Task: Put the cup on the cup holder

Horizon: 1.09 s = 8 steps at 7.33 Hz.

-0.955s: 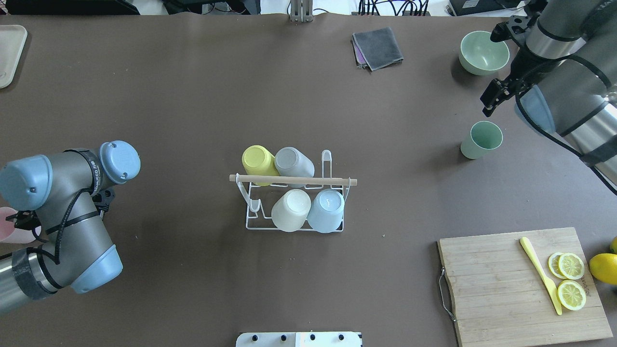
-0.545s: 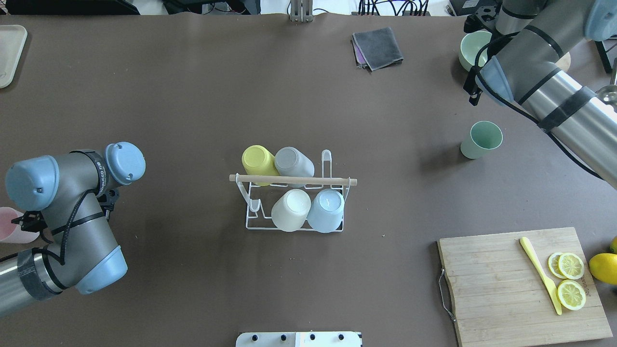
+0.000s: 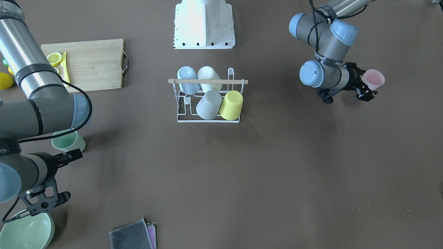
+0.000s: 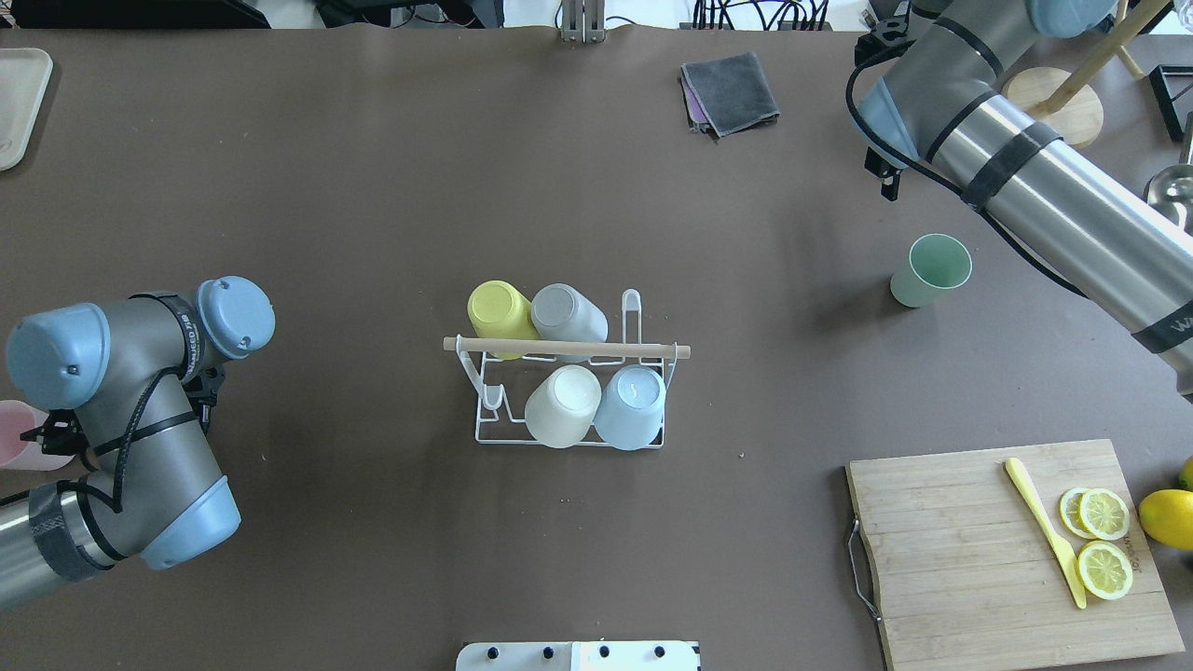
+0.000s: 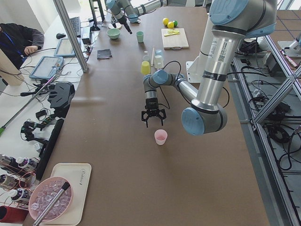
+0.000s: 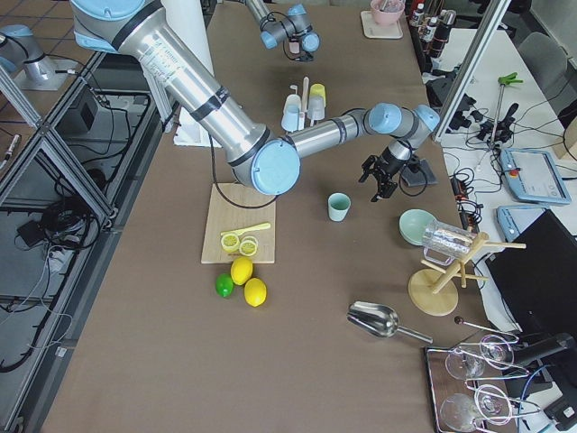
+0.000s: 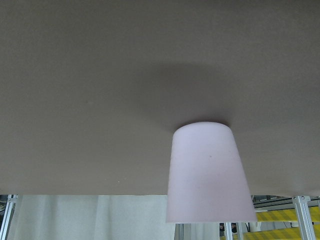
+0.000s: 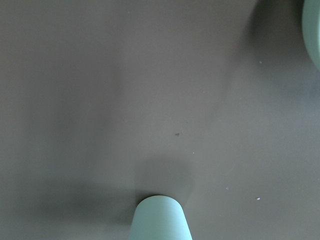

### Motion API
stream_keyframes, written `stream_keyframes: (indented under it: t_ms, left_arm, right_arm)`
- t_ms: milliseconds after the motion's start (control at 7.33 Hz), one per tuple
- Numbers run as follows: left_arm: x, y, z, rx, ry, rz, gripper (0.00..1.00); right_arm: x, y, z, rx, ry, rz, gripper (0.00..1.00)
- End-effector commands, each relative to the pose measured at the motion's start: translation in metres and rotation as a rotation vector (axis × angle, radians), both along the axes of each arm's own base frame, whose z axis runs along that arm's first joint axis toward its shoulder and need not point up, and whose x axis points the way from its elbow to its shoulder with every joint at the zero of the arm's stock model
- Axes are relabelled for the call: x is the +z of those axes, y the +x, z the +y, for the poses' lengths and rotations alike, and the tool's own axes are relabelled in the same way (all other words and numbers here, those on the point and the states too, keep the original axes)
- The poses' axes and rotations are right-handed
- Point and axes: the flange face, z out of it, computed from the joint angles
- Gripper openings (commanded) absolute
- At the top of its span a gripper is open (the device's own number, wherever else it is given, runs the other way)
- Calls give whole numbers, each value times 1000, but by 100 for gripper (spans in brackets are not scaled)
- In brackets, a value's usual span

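Observation:
The cup holder (image 4: 643,321) is a white wire rack with a wooden rod, mid-table; it also shows in the front view (image 3: 231,74). It holds yellow, grey, cream and light blue cups upside down. A pink cup (image 3: 373,79) stands upright at the table's left end, seen in the left wrist view (image 7: 209,175) and the left side view (image 5: 161,137). My left gripper (image 3: 363,84) is open and level with this cup, just short of it. A green cup (image 4: 930,270) stands upright on the right. My right gripper (image 3: 71,157) is open, just beyond it.
A green bowl (image 3: 26,231) sits past the green cup, under my right arm. A folded grey cloth (image 4: 730,91) lies at the far edge. A wooden cutting board (image 4: 969,550) with lemon slices and a yellow knife is at front right. A beige tray (image 4: 17,102) is far left.
My right arm has swung toward the far edge and now covers the green bowl in the overhead view. My left arm has barely shifted. No cup has moved.

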Motion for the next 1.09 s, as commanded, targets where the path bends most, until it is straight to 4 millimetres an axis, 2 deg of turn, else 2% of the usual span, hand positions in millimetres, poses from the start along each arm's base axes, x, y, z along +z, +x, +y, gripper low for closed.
stream_keyframes:
  t_ms: [0,136,273,545,682,818,955]
  left_arm:
    - [15,2,5,-18,3,-16,98]
    - [26,8,2,-27,9,-11,98]
    - [34,11,1,-26,8,-12,98]
    - [49,10,12,-12,7,-15,98]
    - [57,9,20,-9,6,-24,98]
    - [62,5,23,-10,3,-32,98]
    - [64,8,27,-10,5,-37,98]
  right_arm:
    - [4,-16,-5,-102,-9,22,100]
    - [-12,-30,1,-141,-26,54,100]
    - [-27,-50,13,-259,-10,96,100]
    - [-18,-55,24,-335,-21,125,100]
    - [-10,-65,30,-350,-57,137,100]
    - [0,-66,32,-355,-78,148,100]
    - [1,-77,38,-383,-70,156,100]
